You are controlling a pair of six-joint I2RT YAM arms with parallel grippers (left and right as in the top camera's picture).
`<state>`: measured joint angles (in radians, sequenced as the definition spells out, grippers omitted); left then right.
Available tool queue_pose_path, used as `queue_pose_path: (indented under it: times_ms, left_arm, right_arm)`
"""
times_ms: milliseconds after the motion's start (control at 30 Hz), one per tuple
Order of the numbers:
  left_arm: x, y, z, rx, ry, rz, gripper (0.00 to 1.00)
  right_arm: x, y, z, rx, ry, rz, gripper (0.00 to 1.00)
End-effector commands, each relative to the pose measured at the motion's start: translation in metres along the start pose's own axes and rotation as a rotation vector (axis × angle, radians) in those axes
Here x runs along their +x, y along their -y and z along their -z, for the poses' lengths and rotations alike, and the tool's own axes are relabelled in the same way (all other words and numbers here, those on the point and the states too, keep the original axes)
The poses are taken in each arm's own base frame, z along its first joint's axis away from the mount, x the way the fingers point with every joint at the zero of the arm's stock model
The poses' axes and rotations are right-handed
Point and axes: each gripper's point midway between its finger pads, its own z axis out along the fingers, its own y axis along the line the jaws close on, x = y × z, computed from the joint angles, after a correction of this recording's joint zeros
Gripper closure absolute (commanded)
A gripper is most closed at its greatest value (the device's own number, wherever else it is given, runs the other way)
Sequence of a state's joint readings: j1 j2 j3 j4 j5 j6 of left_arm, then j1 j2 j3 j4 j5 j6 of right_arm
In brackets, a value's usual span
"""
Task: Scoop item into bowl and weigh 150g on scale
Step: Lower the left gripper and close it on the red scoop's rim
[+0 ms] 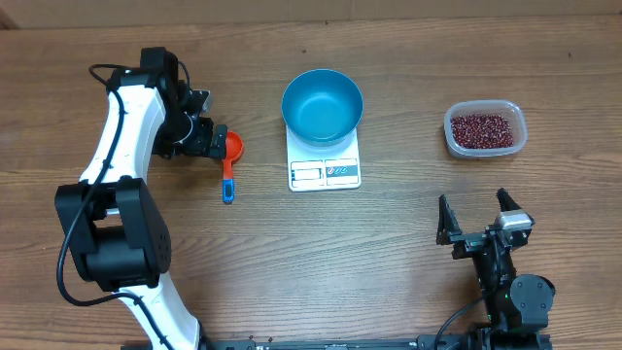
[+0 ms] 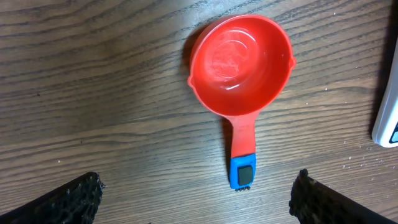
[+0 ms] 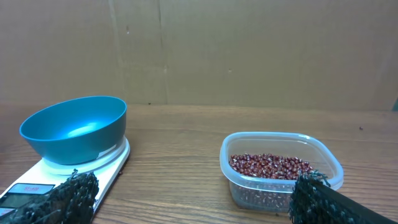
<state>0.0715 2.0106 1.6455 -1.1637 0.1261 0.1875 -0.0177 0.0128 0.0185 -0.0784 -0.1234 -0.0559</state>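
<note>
Nearest the lens, the left end effector [image 2: 196,198] shows only its two dark fingertips [image 2: 74,199] at the bottom corners of its wrist view, spread wide and holding nothing. Beyond them the orange-red scoop [image 2: 239,65] lies cup-up on the wooden tabletop [image 2: 93,93], its blue-tipped handle [image 2: 242,171] pointing back toward the gap between the fingertips. A corner of the white scale [image 2: 387,118] shows at the right edge.

The right end effector [image 3: 196,199] also stands wide, gripping nothing, high over the tabletop. Past it, on the left, the sky-blue bowl [image 3: 71,134] sits on the scale. On the right, well apart, the clear container [image 3: 249,186] holds the dark red beans [image 3: 270,165]. Farthest back is a brown wall [image 3: 249,50].
</note>
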Motion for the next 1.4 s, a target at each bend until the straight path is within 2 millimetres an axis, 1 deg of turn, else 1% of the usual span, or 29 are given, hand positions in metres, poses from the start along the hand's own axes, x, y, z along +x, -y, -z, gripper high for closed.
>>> queue_pose_path:
  times_ms: [0,167,700,900,1033,1100,1267,1367]
  left_arm:
    - [-0.005,0.001,0.001,-0.004,0.006,-0.025,0.00]
    - [-0.009,0.002,0.001,0.002,0.022,-0.017,0.00]
    - [-0.008,0.002,0.001,0.001,0.019,-0.018,0.00]
    - [-0.009,0.001,0.001,-0.007,0.022,-0.018,0.00]
    - [-0.013,0.000,0.001,-0.012,0.038,-0.019,0.00]
    - [-0.013,-0.003,0.001,-0.029,0.037,-0.019,0.00]
    - [-0.013,-0.005,-0.002,-0.040,0.032,-0.019,0.00]
    - [-0.013,-0.006,-0.010,-0.036,0.020,-0.005,0.00]
  right_arm:
    - [0.002,0.000,0.000,0.002,0.004,-0.006,0.00]
    - [0.002,0.000,0.000,0.002,0.004,-0.006,0.00]
    - [0.002,0.000,0.000,0.001,0.004,-0.006,0.00]
    - [0.002,0.000,0.000,0.001,0.004,-0.006,0.00]
    - [0.002,0.000,0.000,0.002,0.004,-0.006,0.00]
    - [0.002,0.000,0.000,0.002,0.004,-0.005,0.00]
    - [0.002,0.000,0.000,0.002,0.004,-0.006,0.00]
    - [0.002,0.000,0.000,0.001,0.004,-0.006,0.00]
